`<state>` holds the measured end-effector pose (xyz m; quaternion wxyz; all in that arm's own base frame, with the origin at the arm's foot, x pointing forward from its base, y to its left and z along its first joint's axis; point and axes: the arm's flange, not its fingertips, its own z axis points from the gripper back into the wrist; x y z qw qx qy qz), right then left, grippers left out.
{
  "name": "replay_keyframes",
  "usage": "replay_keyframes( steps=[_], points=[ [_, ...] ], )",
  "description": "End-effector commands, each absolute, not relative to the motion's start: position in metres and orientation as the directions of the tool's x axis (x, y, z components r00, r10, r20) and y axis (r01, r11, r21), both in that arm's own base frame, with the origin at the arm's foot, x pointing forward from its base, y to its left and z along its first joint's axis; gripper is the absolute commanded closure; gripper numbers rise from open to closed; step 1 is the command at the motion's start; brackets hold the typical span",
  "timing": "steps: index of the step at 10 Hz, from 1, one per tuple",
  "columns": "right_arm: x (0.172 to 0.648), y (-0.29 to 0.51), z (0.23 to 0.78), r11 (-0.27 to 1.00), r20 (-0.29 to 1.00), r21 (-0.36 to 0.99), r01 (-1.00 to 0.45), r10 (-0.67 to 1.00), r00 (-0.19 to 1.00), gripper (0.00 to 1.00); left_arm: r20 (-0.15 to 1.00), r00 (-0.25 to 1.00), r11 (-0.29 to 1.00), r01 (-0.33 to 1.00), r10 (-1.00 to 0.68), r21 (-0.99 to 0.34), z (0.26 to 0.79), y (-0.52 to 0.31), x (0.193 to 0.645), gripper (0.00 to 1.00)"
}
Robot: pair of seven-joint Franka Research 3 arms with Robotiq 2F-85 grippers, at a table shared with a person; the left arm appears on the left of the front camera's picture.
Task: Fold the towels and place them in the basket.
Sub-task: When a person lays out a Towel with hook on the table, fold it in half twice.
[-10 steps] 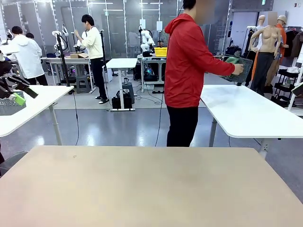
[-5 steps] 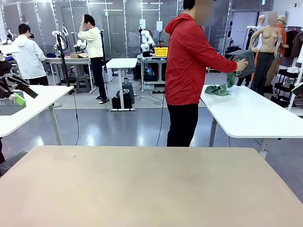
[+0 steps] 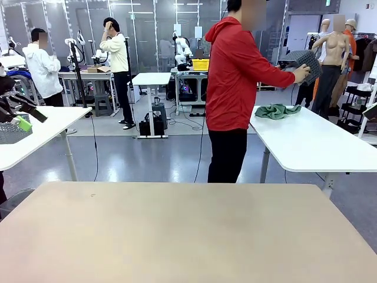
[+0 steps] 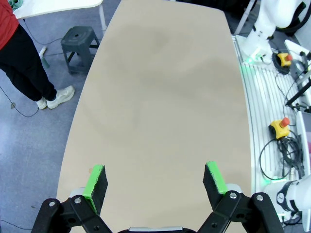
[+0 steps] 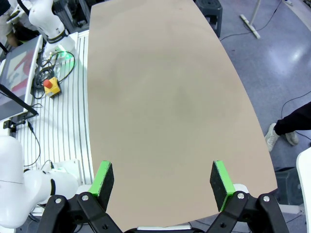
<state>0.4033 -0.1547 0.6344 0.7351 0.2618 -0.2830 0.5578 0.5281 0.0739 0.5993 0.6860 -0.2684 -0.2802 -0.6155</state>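
A person in a red jacket stands beyond the far edge of the beige table, turned toward a white side table. Their hand holds the dark grey mesh basket tipped up in the air. The towels lie below it on the white table as a crumpled green heap. My left gripper hangs open over the bare beige tabletop, nothing between its green pads. My right gripper is open too, above the same tabletop.
A second white table stands at the left with a grey mesh bin on it. A dark stool sits on the floor by the person's legs. Cables and emergency-stop buttons lie on the robot's side.
The person has tipped the basket and lifted it higher, and the green towels have dropped out onto the white side table. Neither gripper has moved.
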Motion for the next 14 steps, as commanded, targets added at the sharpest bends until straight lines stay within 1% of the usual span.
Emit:
replay_keyframes(
  steps=[1, 14],
  points=[
    [0.4039, -0.1544, 0.6343, 0.234, 0.713, 0.067, -0.97, 0.669, 0.211, 0.0, 0.714, 0.085, 0.1, 0.995, -0.694, -0.022, 0.5994, 0.074, 0.5284, 0.0],
    [0.4039, -0.1544, 0.6343, 0.234, 0.713, 0.067, -0.97, 0.669, 0.211, 0.0, 0.714, 0.085, 0.1, 0.995, -0.694, -0.022, 0.5994, 0.074, 0.5284, 0.0]
  ],
)
